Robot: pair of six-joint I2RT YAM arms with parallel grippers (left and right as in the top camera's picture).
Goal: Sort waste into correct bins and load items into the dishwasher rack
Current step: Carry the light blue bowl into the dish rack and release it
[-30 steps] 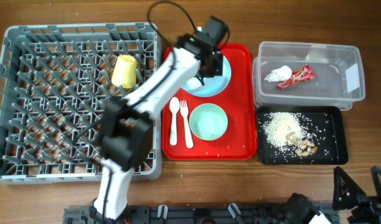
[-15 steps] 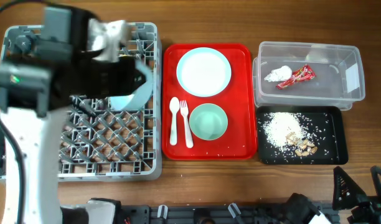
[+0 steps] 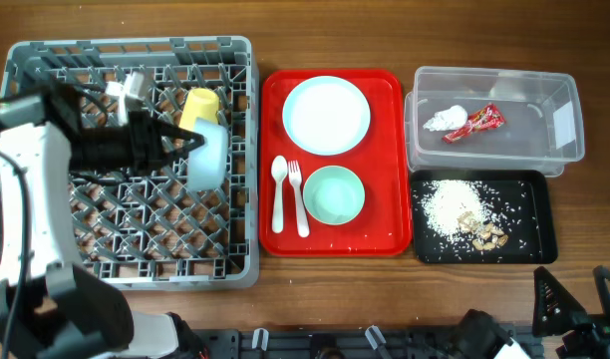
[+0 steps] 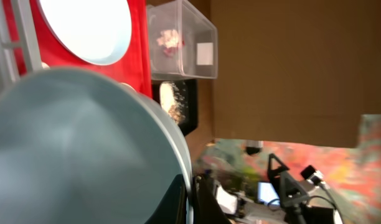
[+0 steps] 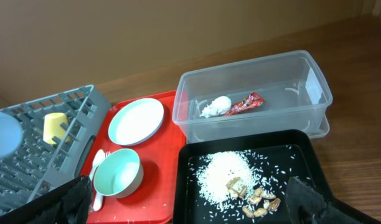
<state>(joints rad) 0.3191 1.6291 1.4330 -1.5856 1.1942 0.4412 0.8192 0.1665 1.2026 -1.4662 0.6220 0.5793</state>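
No text, number or brand can be read in any view. A white label [image 3: 562,119] is seen on the wall of the clear tub [image 3: 494,74] at its 3 o'clock side, but nothing on it can be made out. Print on the red wrapper [image 3: 481,122], which lies inside that tub, is too small to be read.
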